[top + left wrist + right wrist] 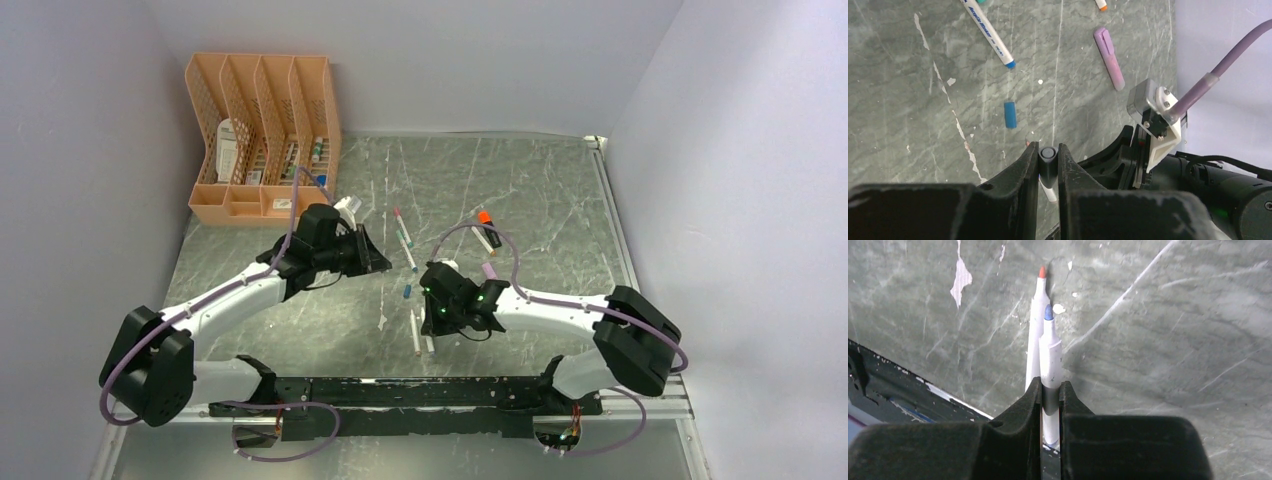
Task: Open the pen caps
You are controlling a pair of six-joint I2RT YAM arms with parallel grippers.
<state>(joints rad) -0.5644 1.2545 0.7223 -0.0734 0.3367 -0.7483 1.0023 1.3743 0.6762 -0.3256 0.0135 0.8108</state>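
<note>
Separation looked complete: the left claw (1048, 150) clenched a dark cap (1048, 155), the right claw (1050, 386) grasped the blue-tipped pen (1050, 352). Releasing each gently onto the table (923, 100) beneath seemed wisest.

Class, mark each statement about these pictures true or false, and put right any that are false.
1. The right claw grips a white pen whose blue tip is bare. True.
2. A loose blue cap lies on the table. True.
3. The purple highlighter is clamped in a claw. False: it lies free on the table.
4. The left claw is wide open and empty. False: it is shut on a small dark cap.
</note>
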